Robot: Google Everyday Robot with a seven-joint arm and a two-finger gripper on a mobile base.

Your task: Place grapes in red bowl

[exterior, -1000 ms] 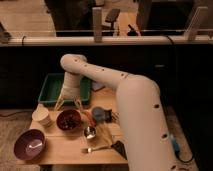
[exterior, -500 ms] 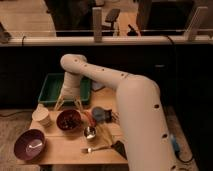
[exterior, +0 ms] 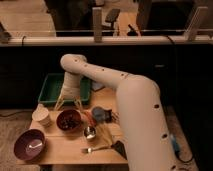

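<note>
The red bowl (exterior: 59, 122) sits on the wooden table, left of centre. A dark cluster, the grapes (exterior: 71, 120), lies inside it. My gripper (exterior: 68, 105) hangs just above the bowl and points down. It is open, its two fingers spread wide to either side of the bowl's back rim, with nothing between them. The white arm runs from the lower right up and over to the gripper.
A purple bowl (exterior: 30, 144) stands at the front left, a cream cup (exterior: 42, 116) left of the red bowl, and a metal cup (exterior: 90, 132) to its right. A green tray (exterior: 51, 88) sits behind. A blue object (exterior: 101, 115), a fork (exterior: 93, 148) and a black object (exterior: 120, 149) lie to the right.
</note>
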